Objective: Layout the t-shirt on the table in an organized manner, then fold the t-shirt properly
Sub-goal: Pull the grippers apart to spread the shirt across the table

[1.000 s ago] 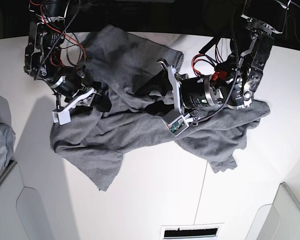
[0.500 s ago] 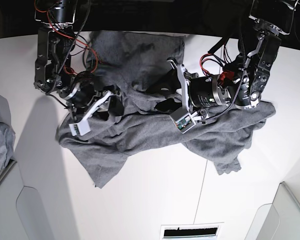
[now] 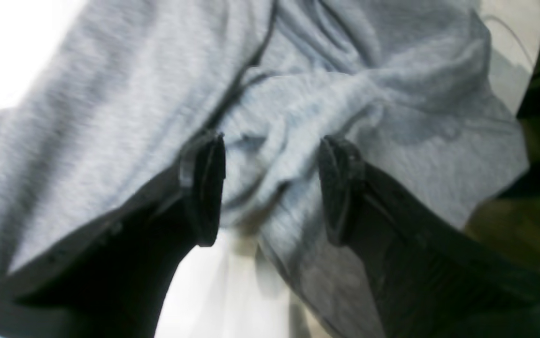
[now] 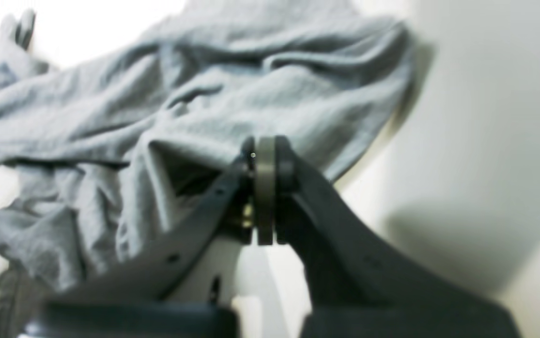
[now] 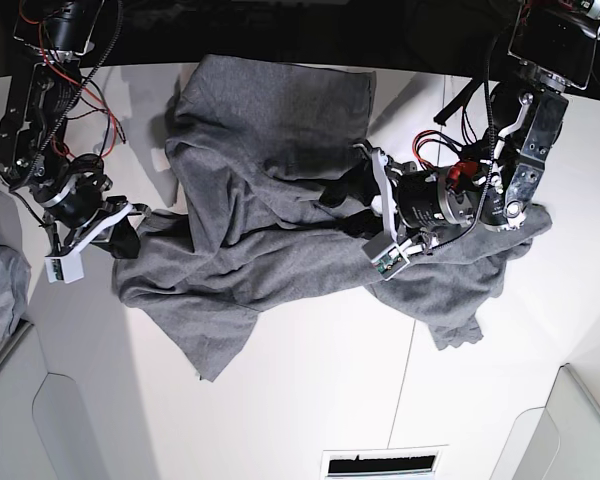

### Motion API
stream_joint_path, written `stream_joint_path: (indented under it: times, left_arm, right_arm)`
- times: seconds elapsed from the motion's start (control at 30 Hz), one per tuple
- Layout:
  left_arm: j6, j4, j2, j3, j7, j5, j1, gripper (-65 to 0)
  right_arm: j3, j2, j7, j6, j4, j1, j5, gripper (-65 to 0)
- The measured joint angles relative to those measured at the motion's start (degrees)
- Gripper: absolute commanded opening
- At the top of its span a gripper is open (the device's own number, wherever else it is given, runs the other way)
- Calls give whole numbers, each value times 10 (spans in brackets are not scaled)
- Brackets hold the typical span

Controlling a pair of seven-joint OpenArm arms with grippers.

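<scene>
The layout step is in hand; the plain heather-grey knit t-shirt (image 5: 280, 190) is lying crumpled across the upper middle of the base frame on the wide smooth white table (image 5: 310, 390), one sleeve trailing toward the lower left and another toward the lower right; folding is judged not yet possible.

At the left of the base frame, the right gripper (image 5: 90, 232) is sitting at the garment's left edge; the right wrist view is showing its jaws pressed flat together, with the cloth lying just behind the tips; whether any fabric is pinched between them cannot be told.

At the centre right of the base frame, the left gripper (image 5: 375, 215) is resting over the bunched middle of the garment; the left wrist view is showing the two dark fingers (image 3: 204, 188) standing well apart, straddling a raised ridge of cloth without clamping it.

The next move is judged to call for closing on that ridge and drawing the two edges apart to flatten the body.

The base view is giving the whole outline of the garment; only the wrist views are giving the jaw spacing, which the arms are hiding from above.
</scene>
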Motion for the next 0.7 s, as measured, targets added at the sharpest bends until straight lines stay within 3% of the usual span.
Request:
stream_joint_path:
  times: [0.13, 0.23, 0.5, 0.6, 0.7]
  left_arm:
    - [0, -13, 19, 0, -9, 0, -17, -309]
    - [0, -49, 48, 0, -28, 44, -37, -309]
    - [31, -260, 97, -1, -53, 97, -131, -309]
    - [31, -322, 95, -1, -68, 99, -159, -309]
    - [36, -338, 71, 0, -75, 102, -169, -309]
  right_arm:
    - [-5, -2, 21, 0, -14, 3, -31, -650]
    - [-20, -3, 30, 1, -39, 18, -47, -650]
    - [-55, -3, 45, 2, -179, 104, -91, -650]
    - [-75, -1, 47, 2, -235, 129, -107, -650]
    - [-85, 7, 57, 3, -258, 128, -94, -650]
